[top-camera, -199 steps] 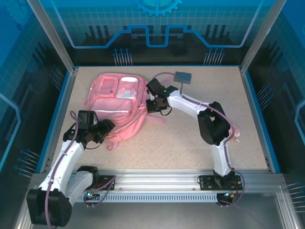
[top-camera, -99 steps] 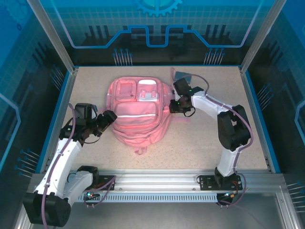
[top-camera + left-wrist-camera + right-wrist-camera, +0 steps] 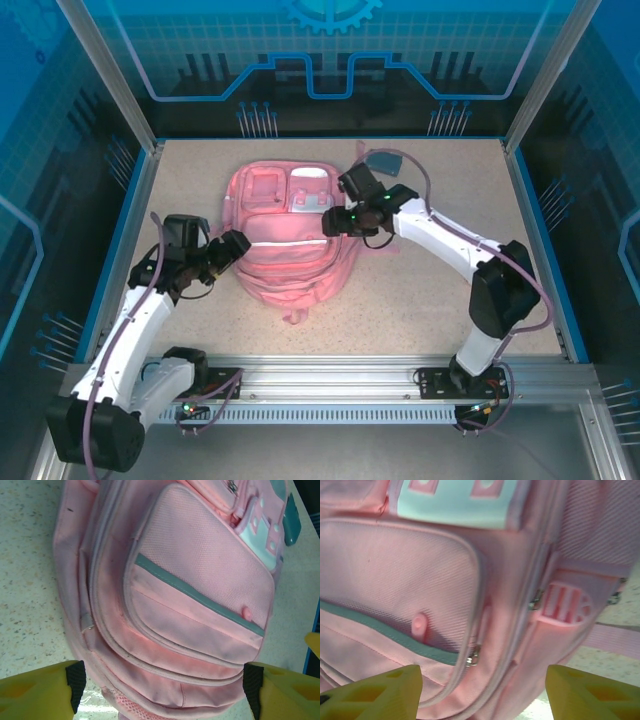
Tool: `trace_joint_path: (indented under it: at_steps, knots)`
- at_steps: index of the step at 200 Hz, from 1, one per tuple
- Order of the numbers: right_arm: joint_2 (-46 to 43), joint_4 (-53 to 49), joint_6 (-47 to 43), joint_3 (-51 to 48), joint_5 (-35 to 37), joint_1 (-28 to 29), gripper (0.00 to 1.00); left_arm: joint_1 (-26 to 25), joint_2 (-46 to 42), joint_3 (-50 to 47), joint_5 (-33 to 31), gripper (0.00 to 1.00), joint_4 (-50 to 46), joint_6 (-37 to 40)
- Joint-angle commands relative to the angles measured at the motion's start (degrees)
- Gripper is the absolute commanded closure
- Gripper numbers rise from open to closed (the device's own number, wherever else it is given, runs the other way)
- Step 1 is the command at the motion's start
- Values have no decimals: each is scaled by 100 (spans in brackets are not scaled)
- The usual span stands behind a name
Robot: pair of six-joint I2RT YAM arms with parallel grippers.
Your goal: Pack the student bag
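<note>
The large pink fabric backpack [image 3: 285,240] lies front-up in the middle of the speckled tabletop [image 3: 430,290]. The left hand [image 3: 232,246] hovers just beside its left flank and the right hand [image 3: 333,222] over its right side, both spread wide and holding nothing. The bag looks soft, limp and light, likely to sag. Better to pinch a seam, a strap or the small metal zip pull [image 3: 472,656] than a flat panel.

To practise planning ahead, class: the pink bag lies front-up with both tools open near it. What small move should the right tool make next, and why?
Probably lower the right tool onto the zip pull between its fingers and close on it: the student bag looks zipped shut, so nothing can go in.
</note>
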Motion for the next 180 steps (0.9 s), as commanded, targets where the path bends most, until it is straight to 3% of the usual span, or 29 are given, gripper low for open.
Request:
trace_joint_path:
  at_steps: [1,30,74,109,143,180]
  knots:
    - [297,-210,59,236,24,-46,34,-342,199,337,30,16,247,682]
    - [345,-217,-177,281,-222,-347,30,-1060,872,772,-97,17,244,1772]
    - [34,48,-287,-205,-570,-945,15,-2279,2269,1753,-1225,16,-121,3282]
    - [-182,115,-320,-516,-741,-1290,12,-3004,3318,2307,-1749,19,-294,4224]
    - [-228,115,-314,-617,-832,-1402,12,-3358,4238,2899,-2623,27,-609,4642]
    - [-194,124,-274,-647,-853,-1413,13,-3586,4732,3213,-2851,25,-675,4842]
